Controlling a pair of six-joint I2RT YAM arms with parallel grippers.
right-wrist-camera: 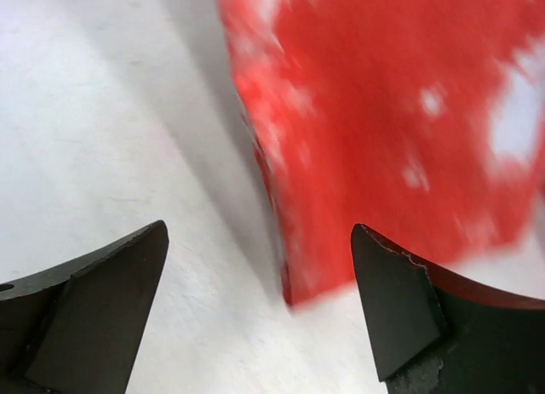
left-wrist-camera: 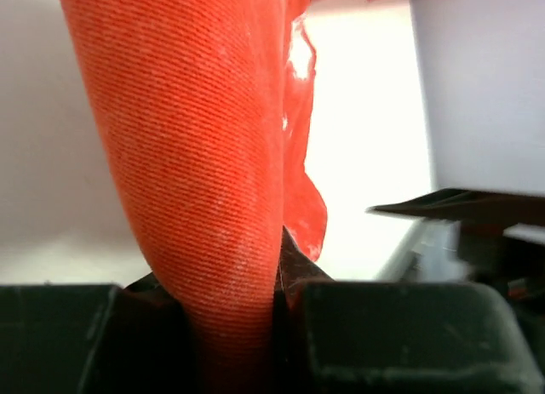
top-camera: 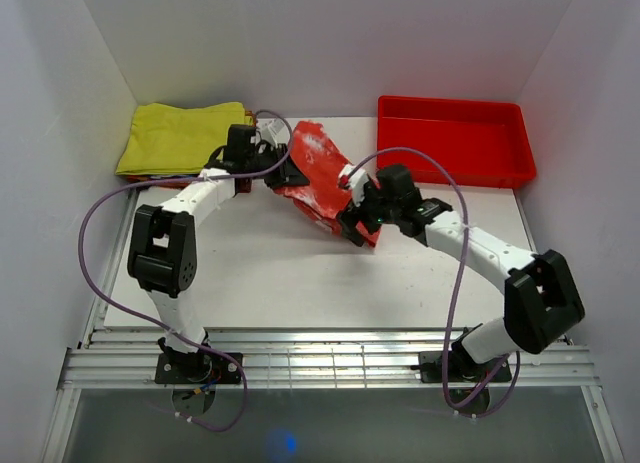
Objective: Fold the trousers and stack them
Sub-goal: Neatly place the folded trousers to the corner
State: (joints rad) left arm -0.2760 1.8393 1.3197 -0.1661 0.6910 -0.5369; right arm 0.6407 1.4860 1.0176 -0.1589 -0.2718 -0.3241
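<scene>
The red-orange trousers [top-camera: 322, 179] with white blotches hang folded from my left gripper above the table's middle back. My left gripper [top-camera: 262, 166] is shut on their left edge; in the left wrist view the cloth [left-wrist-camera: 204, 156] is pinched between the jaws and rises up from them. My right gripper [top-camera: 355, 226] is open at the bundle's lower right corner. In the right wrist view the trousers' corner [right-wrist-camera: 383, 130] hangs above the table between my spread fingertips [right-wrist-camera: 400, 300], apart from them.
A folded yellow garment [top-camera: 180, 135] lies at the back left, just beyond my left gripper. A red plastic tray [top-camera: 455, 138] stands at the back right. White walls close in the table on three sides.
</scene>
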